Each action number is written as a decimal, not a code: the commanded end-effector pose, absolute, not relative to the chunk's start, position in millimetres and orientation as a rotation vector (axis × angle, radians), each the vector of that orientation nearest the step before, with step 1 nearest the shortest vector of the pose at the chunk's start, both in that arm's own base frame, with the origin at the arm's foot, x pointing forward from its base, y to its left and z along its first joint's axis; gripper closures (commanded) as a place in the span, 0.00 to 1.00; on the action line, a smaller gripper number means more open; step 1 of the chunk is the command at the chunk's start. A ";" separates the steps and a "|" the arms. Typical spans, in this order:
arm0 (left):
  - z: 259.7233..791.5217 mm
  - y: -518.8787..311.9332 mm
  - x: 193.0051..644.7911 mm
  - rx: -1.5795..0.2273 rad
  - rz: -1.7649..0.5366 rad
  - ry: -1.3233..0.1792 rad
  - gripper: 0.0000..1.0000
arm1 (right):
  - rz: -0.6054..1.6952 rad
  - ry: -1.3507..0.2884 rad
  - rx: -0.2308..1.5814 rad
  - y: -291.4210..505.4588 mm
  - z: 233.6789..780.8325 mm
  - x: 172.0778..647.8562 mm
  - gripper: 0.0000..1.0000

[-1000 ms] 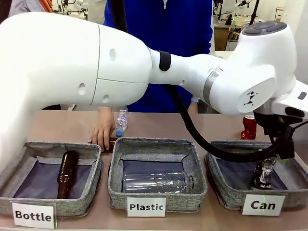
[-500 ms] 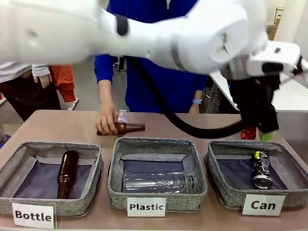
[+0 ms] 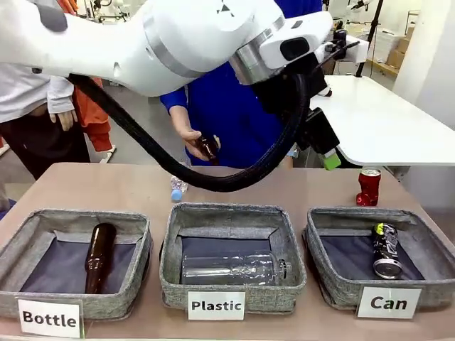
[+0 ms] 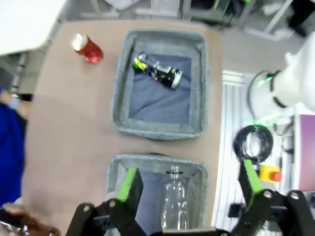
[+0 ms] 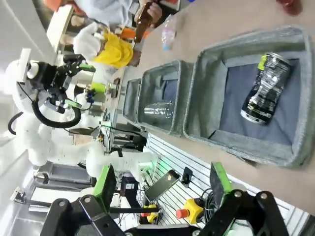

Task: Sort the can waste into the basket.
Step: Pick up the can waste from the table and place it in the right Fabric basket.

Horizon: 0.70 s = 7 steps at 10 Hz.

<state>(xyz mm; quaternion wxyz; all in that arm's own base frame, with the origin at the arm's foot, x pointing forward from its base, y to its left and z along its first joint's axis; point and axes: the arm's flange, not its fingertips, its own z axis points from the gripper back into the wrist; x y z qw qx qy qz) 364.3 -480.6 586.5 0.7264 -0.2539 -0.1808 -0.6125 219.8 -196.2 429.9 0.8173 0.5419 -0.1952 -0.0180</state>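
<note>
The black can with yellow-green marks (image 3: 386, 250) lies on its side on the dark lining of the grey woven basket (image 3: 341, 284) labelled "Can". The red can (image 3: 368, 187) stands upright on the smooth brown desk (image 3: 106, 185) just behind it. The green-padded left fingers (image 4: 129, 186) and right fingers (image 5: 105, 183) gape wide, holding nothing.

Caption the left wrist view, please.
Open left gripper above the table; black, yellow-marked metal can lies in a grey woven-fabric basket, red metal can outside it.

Brown surface (image 3: 92, 186), sorting row
Grey woven-fabric baskets "Bottle" (image 3: 85, 215), "Plastic" (image 3: 227, 208), "Can" (image 3: 334, 288) in front; red metal can (image 3: 368, 187), clear plastic bottle (image 3: 177, 189) behind.
</note>
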 end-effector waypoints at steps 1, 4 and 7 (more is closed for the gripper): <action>585.0 -513.8 355.2 -0.522 -1.389 -0.385 0.00 | -0.068 -0.436 1.147 -224.1 429.0 202.6 0.00; 582.5 -447.2 366.7 -0.711 -1.271 -0.332 0.00 | -0.032 -0.405 1.154 -189.4 428.2 224.2 0.00; 582.7 -311.6 381.7 -0.863 -0.849 -0.439 0.00 | 0.164 -0.333 1.179 -99.3 428.1 271.3 0.00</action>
